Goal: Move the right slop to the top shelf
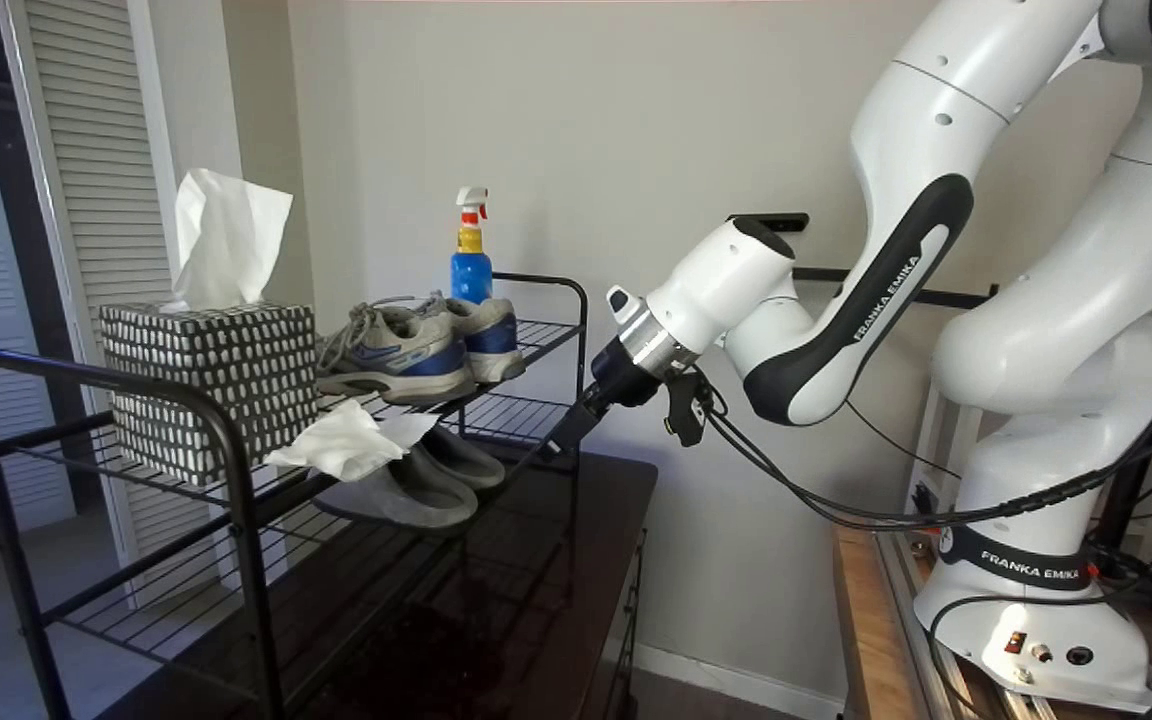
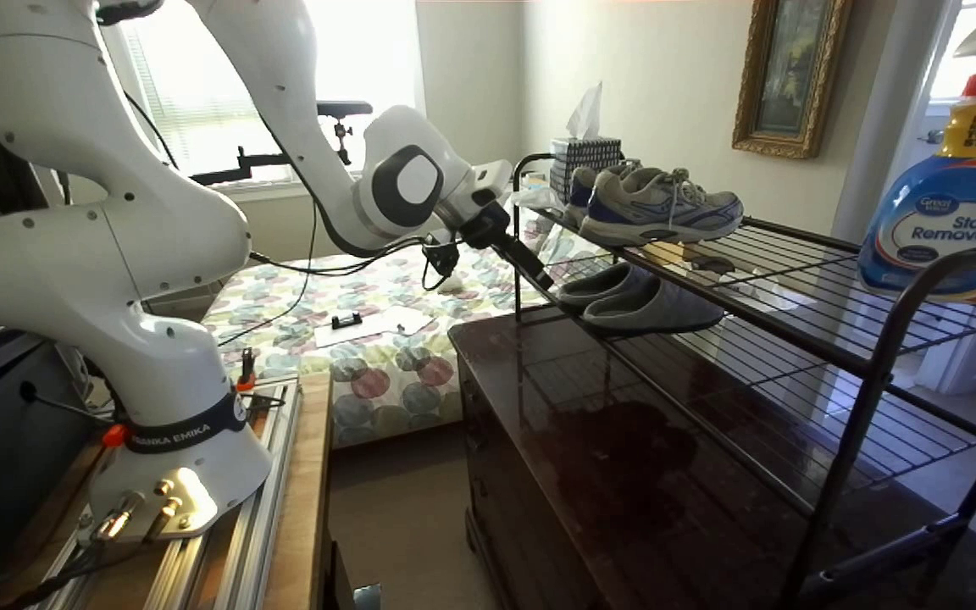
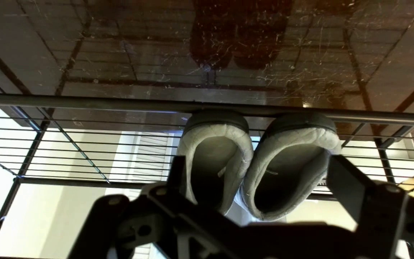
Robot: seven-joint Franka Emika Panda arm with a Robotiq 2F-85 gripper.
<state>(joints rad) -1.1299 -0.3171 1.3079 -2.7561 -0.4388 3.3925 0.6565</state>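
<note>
Can see the gripper (image 3: 259, 169) spread wide across the bottom of the wrist view. Just past it, framed between the fingertips near mid-frame, can see two grey slippers (image 3: 242, 162) side by side on the lower shelf (image 3: 120, 104), with heels toward the gripper; cannot tell the right one from its mate. Higher, in an exterior view, can see sneakers (image 2: 662, 209) on the top shelf (image 2: 759, 316) and, beyond, a tissue box (image 2: 585, 157) at upper centre.

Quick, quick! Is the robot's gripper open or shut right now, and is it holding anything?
Gripper: open, holding nothing; both grey slippers are resting on the lower wire shelf.
</note>
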